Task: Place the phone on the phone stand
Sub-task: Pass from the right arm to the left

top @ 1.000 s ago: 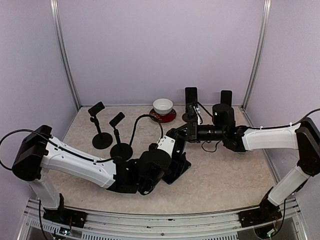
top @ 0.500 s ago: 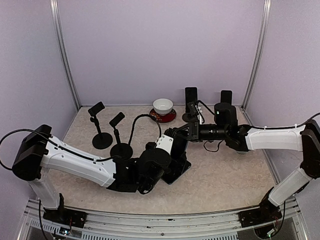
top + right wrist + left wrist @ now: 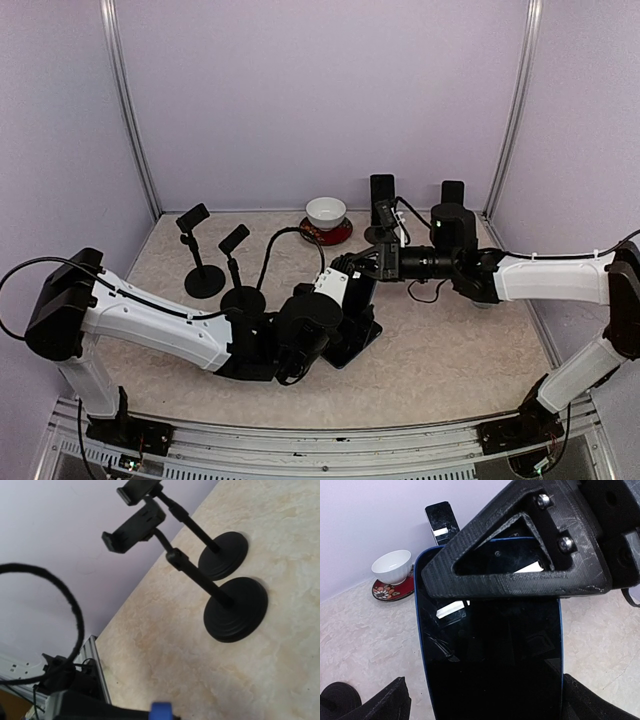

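The phone, black-screened with a blue rim, fills the left wrist view and sits mid-table in the top view. My left gripper is open around its lower sides, one finger at each edge. My right gripper reaches in from the right. One finger lies across the top of the screen, the other is hidden behind the phone, and a blue bit of the rim shows at its jaws. Two black phone stands stand empty to the left, also seen in the right wrist view.
A white bowl on a red saucer sits at the back centre, also in the left wrist view. Two more dark holders stand by the back wall. A black cable loop arches over the left wrist.
My right arm's wrist has drifted slightly right and toward the back, and the gripper stays at the phone's top. My left arm has barely moved.
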You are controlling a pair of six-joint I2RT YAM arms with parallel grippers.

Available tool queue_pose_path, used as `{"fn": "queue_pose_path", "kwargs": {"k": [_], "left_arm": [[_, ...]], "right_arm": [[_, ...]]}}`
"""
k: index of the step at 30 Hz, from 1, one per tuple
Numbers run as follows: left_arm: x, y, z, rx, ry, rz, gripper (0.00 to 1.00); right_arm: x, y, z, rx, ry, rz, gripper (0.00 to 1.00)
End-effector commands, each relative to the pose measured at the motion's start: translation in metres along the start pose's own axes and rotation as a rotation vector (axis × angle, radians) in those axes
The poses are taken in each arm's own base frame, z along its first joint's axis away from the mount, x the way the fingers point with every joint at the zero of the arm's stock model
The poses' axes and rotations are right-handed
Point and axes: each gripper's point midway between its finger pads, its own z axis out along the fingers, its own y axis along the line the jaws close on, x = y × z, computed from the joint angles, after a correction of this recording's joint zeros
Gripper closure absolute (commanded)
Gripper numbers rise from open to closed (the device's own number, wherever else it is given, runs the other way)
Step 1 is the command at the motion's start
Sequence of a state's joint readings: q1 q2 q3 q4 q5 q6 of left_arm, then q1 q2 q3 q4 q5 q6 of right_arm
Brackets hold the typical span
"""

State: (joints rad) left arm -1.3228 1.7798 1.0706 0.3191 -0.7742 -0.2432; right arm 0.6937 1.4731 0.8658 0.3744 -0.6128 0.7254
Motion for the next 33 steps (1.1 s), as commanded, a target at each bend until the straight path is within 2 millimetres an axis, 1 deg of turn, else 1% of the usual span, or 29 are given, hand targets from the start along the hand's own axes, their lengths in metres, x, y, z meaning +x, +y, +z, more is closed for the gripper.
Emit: {"fn": "queue_pose_path", "kwargs": {"k": [1, 5, 7, 10, 14, 18, 19, 20, 23, 26, 29, 33], "left_arm": [[-0.003, -0.005, 0.004, 0.028, 0.010, -0.011, 0.01], [-0.002, -0.006, 0.006, 0.031, 0.013, -0.012, 0.01], [-0.001, -0.006, 0.006, 0.038, 0.015, -0.012, 0.04], [-0.002, -0.006, 0.005, 0.043, 0.012, -0.016, 0.12], [-0.003, -0.005, 0.004, 0.050, 0.006, -0.023, 0.28], [-0.003, -0.005, 0.004, 0.051, 0.004, -0.021, 0.35], [-0.004, -0.004, 0.004, 0.050, 0.002, -0.023, 0.37], [-0.004, -0.005, 0.004, 0.052, 0.001, -0.020, 0.37], [-0.006, -0.005, 0.003, 0.053, -0.005, -0.018, 0.37], [-0.008, -0.005, 0.001, 0.055, -0.012, -0.017, 0.38], [-0.010, -0.005, 0.000, 0.060, -0.018, -0.018, 0.38], [-0.011, -0.007, -0.002, 0.070, -0.024, -0.018, 0.38]], "right_arm": [[-0.014, 0.034, -0.006, -0.095, -0.045, -0.078, 0.96], [-0.012, 0.035, -0.004, -0.100, -0.035, -0.079, 0.96], [-0.011, 0.036, -0.004, -0.102, -0.032, -0.082, 0.96], [-0.011, 0.037, -0.004, -0.103, -0.033, -0.089, 0.95], [-0.011, 0.038, -0.005, -0.106, -0.032, -0.095, 0.95], [-0.010, 0.039, -0.004, -0.111, -0.029, -0.098, 0.93], [-0.010, 0.039, -0.004, -0.111, -0.027, -0.099, 0.91], [-0.010, 0.038, -0.003, -0.108, -0.026, -0.098, 0.88], [-0.009, 0.037, -0.002, -0.101, -0.015, -0.091, 0.69], [-0.009, 0.035, 0.000, -0.093, -0.010, -0.085, 0.55], [-0.010, 0.034, 0.002, -0.092, -0.009, -0.083, 0.50], [-0.010, 0.031, 0.004, -0.088, -0.009, -0.077, 0.49]]}}
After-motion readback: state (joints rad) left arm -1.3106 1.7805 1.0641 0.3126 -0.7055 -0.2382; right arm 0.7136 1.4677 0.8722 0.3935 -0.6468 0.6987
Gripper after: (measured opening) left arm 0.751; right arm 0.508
